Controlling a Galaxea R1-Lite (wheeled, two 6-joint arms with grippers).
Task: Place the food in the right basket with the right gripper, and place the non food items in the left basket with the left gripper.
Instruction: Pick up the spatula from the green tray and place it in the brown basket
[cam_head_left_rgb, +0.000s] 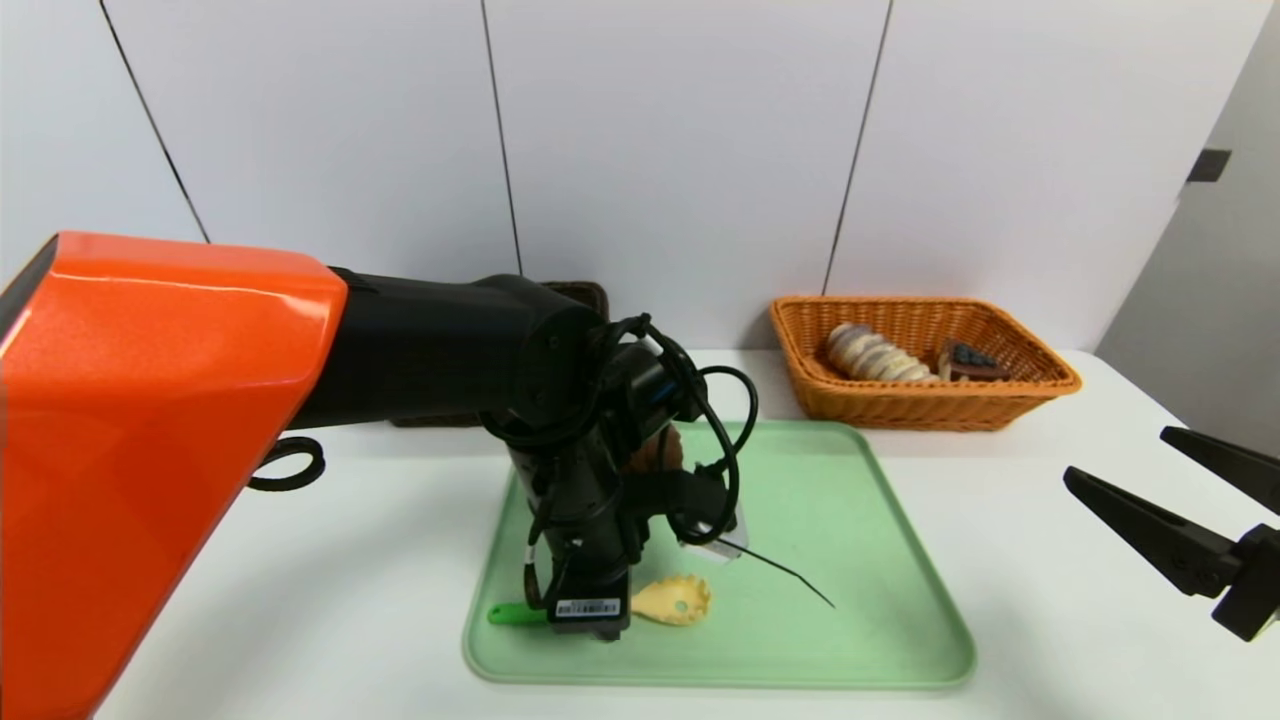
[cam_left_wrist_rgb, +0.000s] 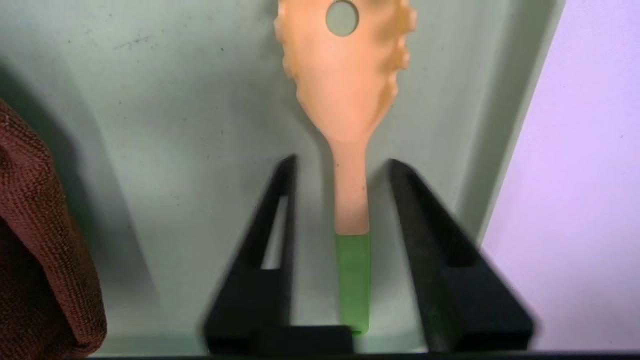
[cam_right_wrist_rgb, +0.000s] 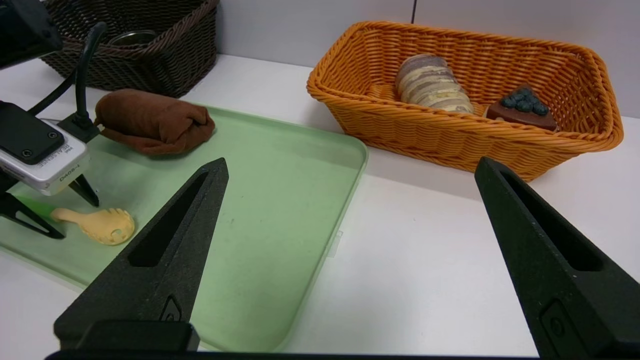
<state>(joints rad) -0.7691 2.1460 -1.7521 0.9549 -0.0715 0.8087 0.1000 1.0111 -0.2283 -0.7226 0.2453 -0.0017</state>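
**Closing on the pasta spoon**

I have the left gripper (cam_left_wrist_rgb: 340, 165) down over the pasta spoon (cam_left_wrist_rgb: 345, 125), low in the centre of the head view on the green tray (cam_head_left_rgb: 850, 520). Its fingers straddle the neck, narrowed but not yet touching — gaps show on both sides. I'd finish the squeeze squarely on the neck before lifting, or the handle may twist out. The right gripper (cam_head_left_rgb: 1150, 470) waits spread wide at the right edge.

The orange basket (cam_right_wrist_rgb: 450, 140), upper right, holds a striped bread roll (cam_right_wrist_rgb: 432, 82) and a blueberry cake slice (cam_right_wrist_rgb: 522, 107). The dark basket (cam_right_wrist_rgb: 150, 60), upper left, holds something metallic — unclear what. A brown cloth (cam_right_wrist_rgb: 152, 120) lies on the tray.
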